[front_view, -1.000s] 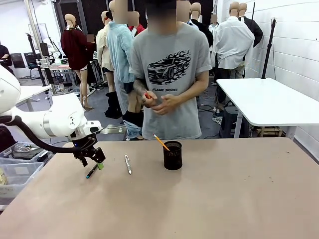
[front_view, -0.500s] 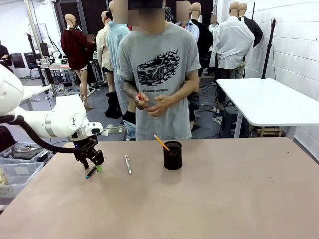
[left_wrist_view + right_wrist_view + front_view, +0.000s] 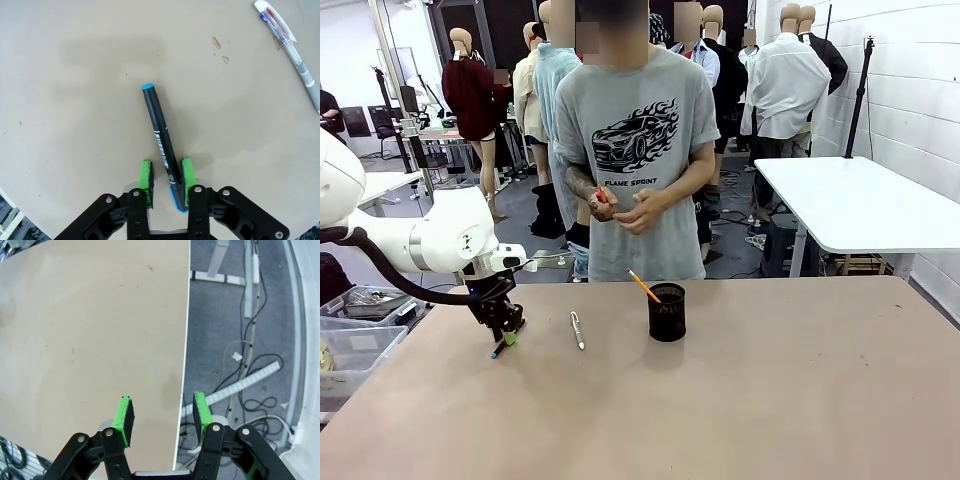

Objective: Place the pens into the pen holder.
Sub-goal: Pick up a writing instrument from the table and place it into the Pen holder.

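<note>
I count three pens and one pen holder (image 3: 667,313). The orange pen (image 3: 642,285) leans out of the holder at centre frame, its lower end hidden inside. The silver-white pen (image 3: 577,330) lies on the table (image 3: 770,400) just left of it. My left gripper (image 3: 165,176) points down at the table's left, jaws spread around the dark pen (image 3: 158,125), which lies flat with a gap on one side. My right gripper (image 3: 162,412) hangs spread over the table's edge.
</note>
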### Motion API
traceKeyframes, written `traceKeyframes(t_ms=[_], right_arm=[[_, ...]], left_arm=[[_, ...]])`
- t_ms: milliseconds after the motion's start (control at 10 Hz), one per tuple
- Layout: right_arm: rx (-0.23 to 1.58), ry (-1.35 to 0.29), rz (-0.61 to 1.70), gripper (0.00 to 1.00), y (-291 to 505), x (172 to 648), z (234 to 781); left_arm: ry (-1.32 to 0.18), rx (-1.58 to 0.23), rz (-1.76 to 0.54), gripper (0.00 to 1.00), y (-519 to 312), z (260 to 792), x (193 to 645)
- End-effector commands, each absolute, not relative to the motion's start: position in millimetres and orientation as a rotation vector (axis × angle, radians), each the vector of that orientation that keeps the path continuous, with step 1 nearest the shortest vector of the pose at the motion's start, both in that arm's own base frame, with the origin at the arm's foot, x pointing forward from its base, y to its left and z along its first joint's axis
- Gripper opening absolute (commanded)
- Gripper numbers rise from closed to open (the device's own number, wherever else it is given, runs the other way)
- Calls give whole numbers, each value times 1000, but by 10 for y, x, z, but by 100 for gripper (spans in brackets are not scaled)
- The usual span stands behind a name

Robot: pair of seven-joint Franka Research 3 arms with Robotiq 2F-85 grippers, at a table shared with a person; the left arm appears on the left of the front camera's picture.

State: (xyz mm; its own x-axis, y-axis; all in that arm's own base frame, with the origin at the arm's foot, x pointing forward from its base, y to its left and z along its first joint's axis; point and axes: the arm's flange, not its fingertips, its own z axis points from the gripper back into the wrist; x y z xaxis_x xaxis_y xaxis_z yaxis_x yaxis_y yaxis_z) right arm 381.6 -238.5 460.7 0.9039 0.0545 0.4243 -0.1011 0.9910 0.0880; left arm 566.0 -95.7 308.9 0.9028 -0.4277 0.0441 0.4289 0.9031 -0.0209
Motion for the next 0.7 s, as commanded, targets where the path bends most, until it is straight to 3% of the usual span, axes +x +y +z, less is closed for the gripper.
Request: traceKeyframes(t_ms=[0,300,600], right_arm=[[93,-439,81,60,-2388,3825,4597],[93,-439,81,60,-2388,3825,4597],[93,-439,81,60,-2388,3825,4597]], left_arm=[[5,-18,-454,0,-1129,2936,5584],[1,-37,-494,0,-1146,2931,5560],[-109,-368,-678,0,-931,3312,5513]])
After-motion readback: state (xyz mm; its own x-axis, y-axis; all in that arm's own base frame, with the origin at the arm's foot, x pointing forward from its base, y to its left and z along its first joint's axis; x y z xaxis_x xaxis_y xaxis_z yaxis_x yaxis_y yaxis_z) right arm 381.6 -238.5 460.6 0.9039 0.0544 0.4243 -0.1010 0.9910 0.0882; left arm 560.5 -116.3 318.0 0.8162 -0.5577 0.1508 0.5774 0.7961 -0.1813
